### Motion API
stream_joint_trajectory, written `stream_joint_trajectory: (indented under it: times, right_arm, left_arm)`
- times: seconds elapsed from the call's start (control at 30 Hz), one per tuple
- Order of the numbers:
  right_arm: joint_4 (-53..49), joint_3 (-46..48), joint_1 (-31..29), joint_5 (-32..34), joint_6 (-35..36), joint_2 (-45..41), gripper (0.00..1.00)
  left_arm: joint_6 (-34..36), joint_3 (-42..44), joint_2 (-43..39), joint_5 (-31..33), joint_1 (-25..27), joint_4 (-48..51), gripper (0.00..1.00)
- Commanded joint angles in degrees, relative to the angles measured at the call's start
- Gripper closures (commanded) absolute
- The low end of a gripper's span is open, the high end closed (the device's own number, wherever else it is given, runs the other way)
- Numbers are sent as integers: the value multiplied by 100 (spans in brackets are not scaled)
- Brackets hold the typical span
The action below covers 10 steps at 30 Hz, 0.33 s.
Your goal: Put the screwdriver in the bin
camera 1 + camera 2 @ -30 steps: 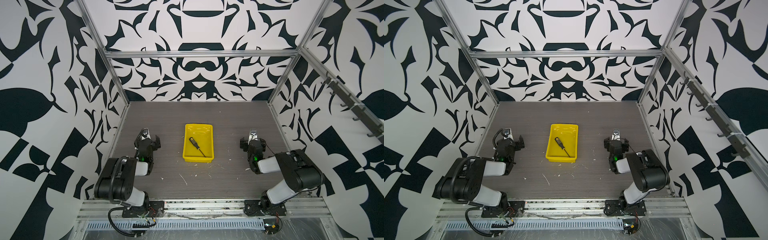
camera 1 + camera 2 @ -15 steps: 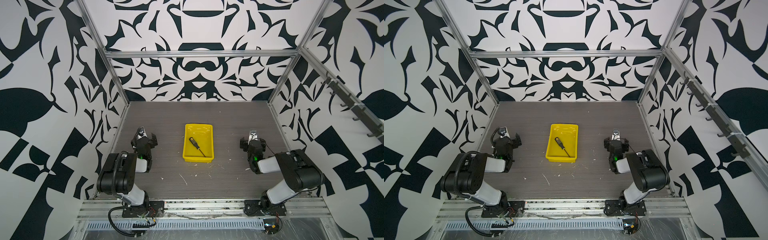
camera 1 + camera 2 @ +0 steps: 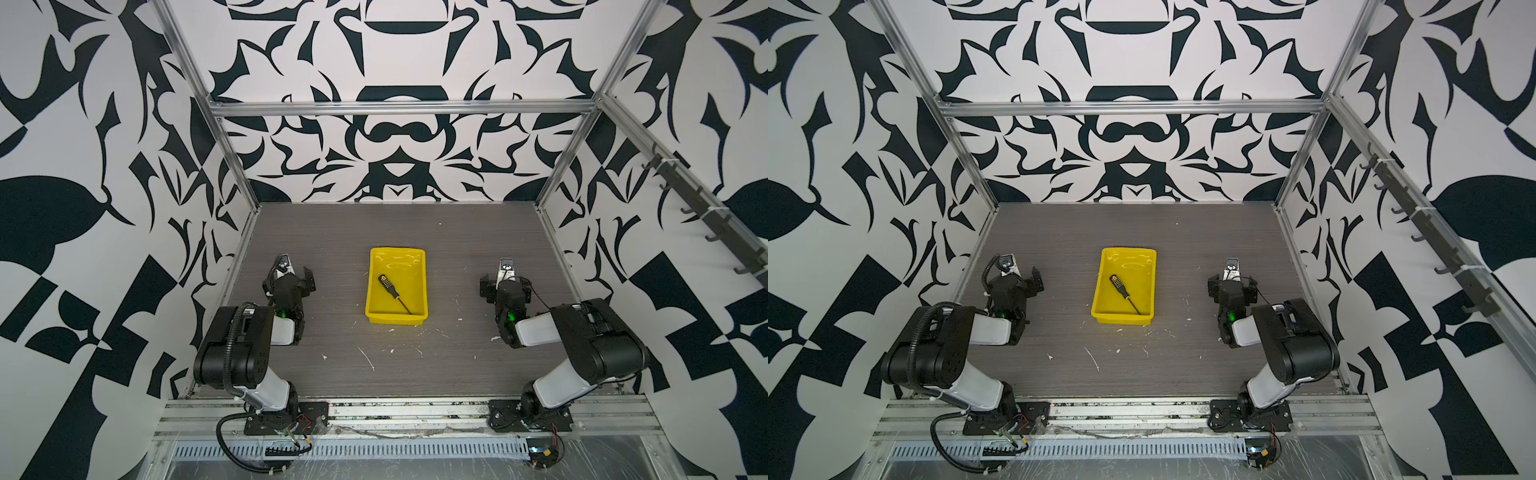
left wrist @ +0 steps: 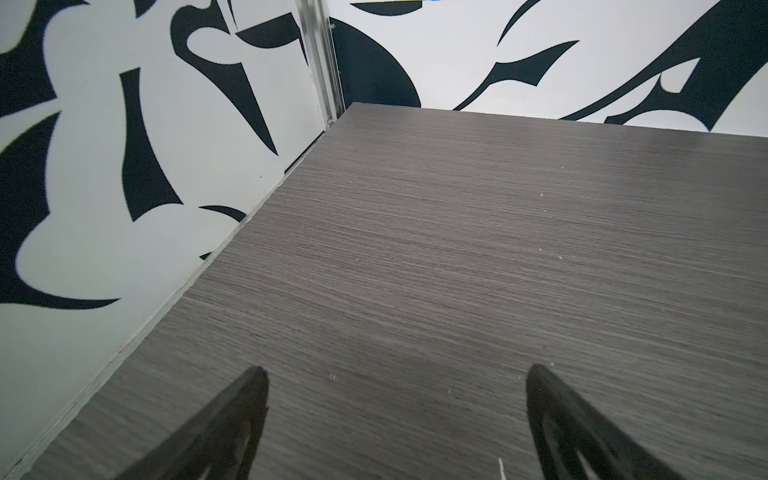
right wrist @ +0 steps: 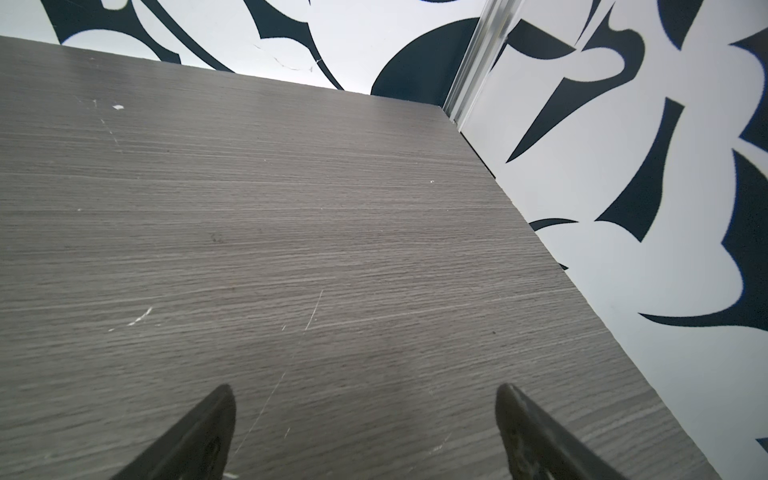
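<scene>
The screwdriver (image 3: 392, 293) (image 3: 1123, 293) lies slantwise on the floor of the yellow bin (image 3: 397, 251) (image 3: 1128, 249) mid-table, handle toward the back, in both top views. My left gripper (image 3: 293, 276) (image 3: 1017, 277) rests low over the table well left of the bin. In the left wrist view it (image 4: 397, 369) is open, with only bare table between the fingertips. My right gripper (image 3: 506, 280) (image 3: 1232, 283) sits well right of the bin. It (image 5: 365, 386) is open too and holds nothing. Neither wrist view shows the bin or the screwdriver.
Patterned walls with metal posts (image 4: 324, 62) (image 5: 473, 62) close in the table (image 3: 374, 224) at the left, right and back. White scuffs and chips (image 3: 368, 359) mark the wood in front of the bin. A rail of hooks (image 3: 702, 208) runs along the right wall.
My left arm has drawn back slightly and its gripper has straightened toward the back wall. The right arm, bin and screwdriver have not moved.
</scene>
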<state>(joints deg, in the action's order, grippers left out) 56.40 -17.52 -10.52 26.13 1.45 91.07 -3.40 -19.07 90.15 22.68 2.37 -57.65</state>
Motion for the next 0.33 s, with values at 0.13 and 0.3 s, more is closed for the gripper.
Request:
stream_joint_trajectory:
  times: [0.13,0.3]
  right_arm:
    - [8,-154,107,-481,-113,-117,0]
    - [12,-127,173,-530,-84,-140,0]
  left_arm:
    - [-51,-6,-50,-35,-17,-37,1]
    - [-51,0,-50,-34,-13,-36,1]
